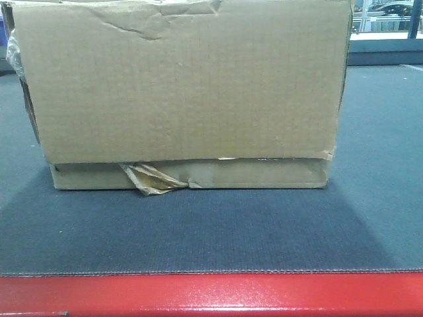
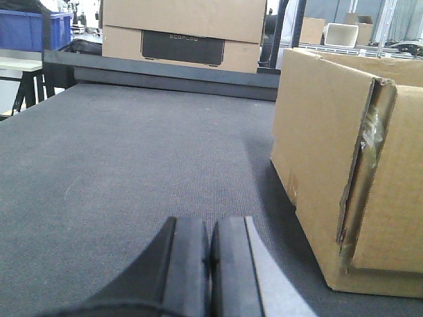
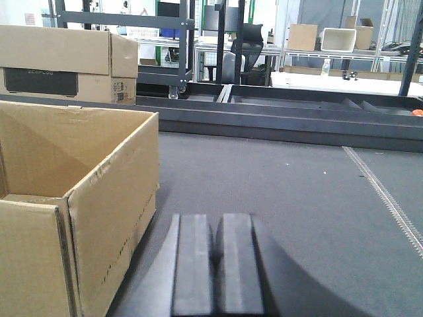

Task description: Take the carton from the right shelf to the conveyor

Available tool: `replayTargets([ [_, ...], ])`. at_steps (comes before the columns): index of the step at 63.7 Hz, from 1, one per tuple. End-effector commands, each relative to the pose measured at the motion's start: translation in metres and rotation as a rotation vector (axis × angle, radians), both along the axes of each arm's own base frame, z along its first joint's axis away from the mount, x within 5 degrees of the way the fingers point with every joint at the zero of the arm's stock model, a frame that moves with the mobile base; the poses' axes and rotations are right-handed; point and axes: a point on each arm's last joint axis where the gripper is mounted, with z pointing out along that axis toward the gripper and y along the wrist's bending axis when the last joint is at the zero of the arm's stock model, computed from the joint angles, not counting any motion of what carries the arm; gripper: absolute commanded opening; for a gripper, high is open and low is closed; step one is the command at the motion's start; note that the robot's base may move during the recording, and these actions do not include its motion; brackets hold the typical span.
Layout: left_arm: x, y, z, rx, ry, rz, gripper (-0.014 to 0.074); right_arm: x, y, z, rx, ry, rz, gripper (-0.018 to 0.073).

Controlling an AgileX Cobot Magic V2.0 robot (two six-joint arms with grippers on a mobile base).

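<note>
A brown open-topped carton (image 1: 182,92) stands on the dark grey conveyor belt (image 1: 198,231), filling most of the front view. It has a dented top edge and torn tape at its lower front. In the left wrist view the carton (image 2: 337,165) stands to the right of my left gripper (image 2: 210,228), which is shut and empty, low over the belt. In the right wrist view the carton (image 3: 79,191) stands to the left of my right gripper (image 3: 215,221), also shut and empty. Neither gripper touches the carton.
A red rail (image 1: 211,294) runs along the belt's near edge. A dark raised rail (image 3: 277,119) borders the far side. Behind it stands another carton with a black label (image 2: 182,33), a blue bin (image 2: 30,30), shelving and tables.
</note>
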Motion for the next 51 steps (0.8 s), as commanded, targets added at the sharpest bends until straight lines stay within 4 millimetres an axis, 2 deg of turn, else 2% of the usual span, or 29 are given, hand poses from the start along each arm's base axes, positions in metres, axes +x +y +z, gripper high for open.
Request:
replayTargets([
  [1,-0.001,0.000,0.003,0.003,-0.029,0.003,0.0004,-0.001,0.000,0.003,-0.012,-0.037,-0.003,-0.0069],
  [9,-0.001,0.000,0.003,0.003,-0.029,0.003,0.0004,-0.001,-0.002,-0.001,0.023,0.010,-0.046,-0.0069],
  [16,-0.001,0.000,0.003,0.003,-0.029,0.003,0.0004,0.001,-0.003,-0.012,0.012,0.015,-0.087,-0.0069],
  [24,-0.001,0.000,0.003,0.003,-0.029,0.003,0.0004,0.003,-0.003,-0.043,0.051,-0.012,-0.118,-0.0069],
  [37,-0.001,0.000,0.003,0.003,-0.029,0.003,0.0004,0.006,-0.005,-0.108,0.077,0.009,-0.143,-0.0069],
  [41,-0.001,0.000,0.003,0.003,-0.029,0.003,0.0004,0.007,-0.006,-0.121,0.079,-0.011,-0.148,-0.0069],
  [44,-0.001,0.000,0.003,0.003,-0.029,0.003,0.0004,0.006,-0.006,-0.117,0.083,-0.063,-0.152,-0.0069],
  [46,-0.001,0.000,0.003,0.003,-0.029,0.003,0.0004,0.006,-0.006,-0.122,0.080,-0.015,-0.148,-0.0069],
  [51,-0.001,0.000,0.003,0.003,-0.029,0.003,0.0004,0.006,-0.006,-0.121,0.076,-0.019,-0.149,-0.0069],
])
